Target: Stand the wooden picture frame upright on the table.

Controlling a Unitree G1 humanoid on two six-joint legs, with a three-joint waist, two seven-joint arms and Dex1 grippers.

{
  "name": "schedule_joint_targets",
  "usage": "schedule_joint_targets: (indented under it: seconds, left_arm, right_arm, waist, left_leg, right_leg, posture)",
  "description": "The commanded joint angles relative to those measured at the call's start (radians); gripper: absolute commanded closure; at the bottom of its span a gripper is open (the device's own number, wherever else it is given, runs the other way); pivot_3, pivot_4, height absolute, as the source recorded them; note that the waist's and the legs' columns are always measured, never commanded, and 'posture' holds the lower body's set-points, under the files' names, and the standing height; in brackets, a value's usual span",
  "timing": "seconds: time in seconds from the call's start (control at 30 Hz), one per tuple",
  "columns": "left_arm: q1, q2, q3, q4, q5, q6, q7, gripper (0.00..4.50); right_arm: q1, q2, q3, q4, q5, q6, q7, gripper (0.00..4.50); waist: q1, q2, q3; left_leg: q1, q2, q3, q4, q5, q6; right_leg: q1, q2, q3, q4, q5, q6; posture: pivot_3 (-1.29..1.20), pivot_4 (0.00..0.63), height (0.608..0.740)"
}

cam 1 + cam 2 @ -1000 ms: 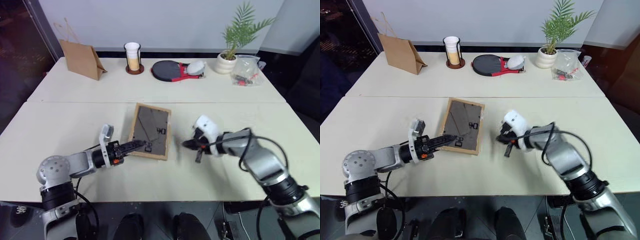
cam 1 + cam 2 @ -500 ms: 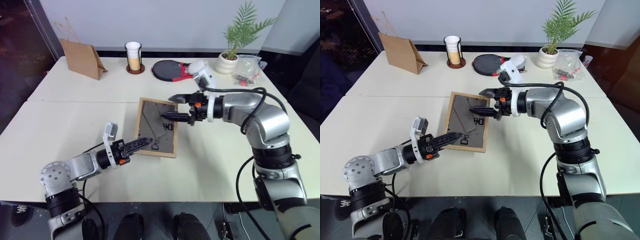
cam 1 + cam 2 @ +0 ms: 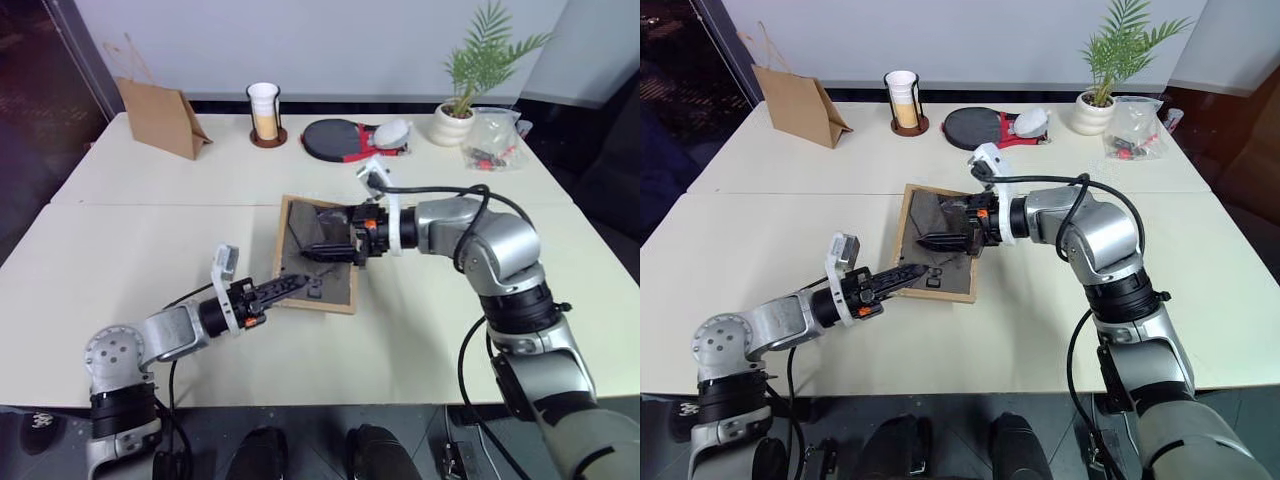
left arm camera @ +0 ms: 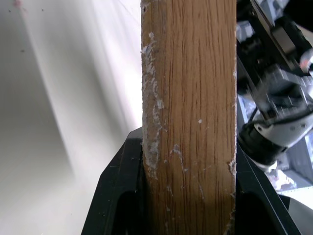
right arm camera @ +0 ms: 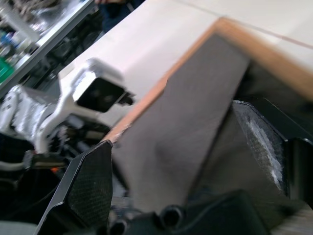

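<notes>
I have the small light-wood picture frame [image 3: 318,255] held back-up above the cream-white worktop [image 3: 140,250], my left hand [image 3: 297,286] clamped on its near edge and my right hand [image 3: 325,240] spread wide over its fold-out stand [image 3: 317,224], which I judge must swing out next.

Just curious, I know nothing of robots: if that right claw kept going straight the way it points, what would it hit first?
Probably the dark grey-brown back of the small light-wood picture frame: the open right gripper already hangs just over it, though depth is unclear.
</notes>
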Motion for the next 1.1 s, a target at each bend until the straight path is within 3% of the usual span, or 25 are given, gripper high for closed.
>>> schedule_joint_targets:
  seconds: [0.03,0.37,0.47,0.57,0.73,0.8,0.93,1.1]
  left_arm:
    - [0.005,0.019,-0.019,-0.009,-0.065,-0.053,0.005,3.43]
    - [0.020,0.067,-0.068,0.004,-0.101,-0.136,0.026,3.43]
    - [0.018,0.080,-0.083,0.003,-0.116,-0.150,0.029,3.43]
    - [0.018,0.095,-0.095,-0.004,-0.147,-0.161,0.038,3.43]
    - [0.025,0.137,-0.118,-0.022,-0.261,-0.192,0.076,3.43]
    - [0.035,0.156,-0.131,-0.034,-0.312,-0.201,0.091,3.43]
    - [0.054,0.184,-0.168,-0.057,-0.374,-0.235,0.120,3.43]
    - [0.062,0.186,-0.197,-0.082,-0.378,-0.260,0.124,3.43]
  right_arm:
    - [-0.021,-0.003,-0.041,-0.078,0.060,0.024,0.000,0.06]
    - [-0.002,-0.092,-0.188,-0.235,0.209,0.166,-0.059,0.06]
    - [0.026,-0.141,-0.179,-0.247,0.183,0.138,-0.068,0.06]
    - [0.076,-0.279,-0.077,-0.229,-0.014,-0.109,-0.041,0.06]
    - [0.135,-0.435,0.029,0.049,-0.451,-0.848,-0.130,0.06]
    - [0.138,-0.458,0.082,0.177,-0.645,-1.202,-0.272,0.06]
    - [0.103,-0.417,0.169,0.381,-0.946,-1.657,-0.562,0.06]
    - [0.031,-0.324,0.233,0.534,-1.199,-1.866,-0.840,0.06]
  waist:
    - [0.000,0.000,0.000]
    - [0.001,0.000,0.000]
    - [-0.002,0.000,0.000]
    - [0.004,0.000,0.000]
    - [-0.001,0.000,0.000]
    - [-0.003,0.000,0.000]
    - [-0.006,0.000,0.001]
    - [-0.003,0.000,0.001]
  left_leg:
    - [0.000,0.000,0.000,0.000,0.000,0.000]
    - [0.000,0.000,0.000,-0.005,0.000,0.000]
    - [0.000,0.000,0.001,-0.006,0.000,0.000]
    - [0.000,0.000,0.001,-0.006,0.000,0.000]
    - [-0.001,-0.001,0.003,-0.006,0.000,0.000]
    - [-0.001,-0.001,0.004,-0.006,0.000,0.001]
    - [0.000,0.000,0.005,-0.006,0.001,-0.001]
    - [0.000,0.001,0.005,-0.006,0.006,-0.010]
  right_leg:
    - [0.000,0.000,0.000,0.000,0.000,0.000]
    - [-0.001,-0.001,0.000,-0.004,-0.001,-0.003]
    - [-0.001,-0.001,0.000,-0.004,-0.002,-0.003]
    - [-0.001,-0.001,0.000,-0.005,-0.002,-0.003]
    - [0.001,-0.001,0.002,-0.011,-0.002,-0.003]
    - [0.000,0.000,0.003,-0.011,-0.002,-0.003]
    - [0.000,0.003,0.003,-0.011,0.000,0.000]
    - [0.000,0.007,0.005,-0.010,0.000,0.001]
  posture:
    - [0.00,0.150,0.740]
    - [0.00,0.150,0.740]
    - [0.00,0.150,0.740]
    - [0.00,0.150,0.740]
    - [0.00,0.150,0.740]
    - [0.00,0.150,0.740]
    - [0.00,0.150,0.740]
    - [0.00,0.150,0.740]
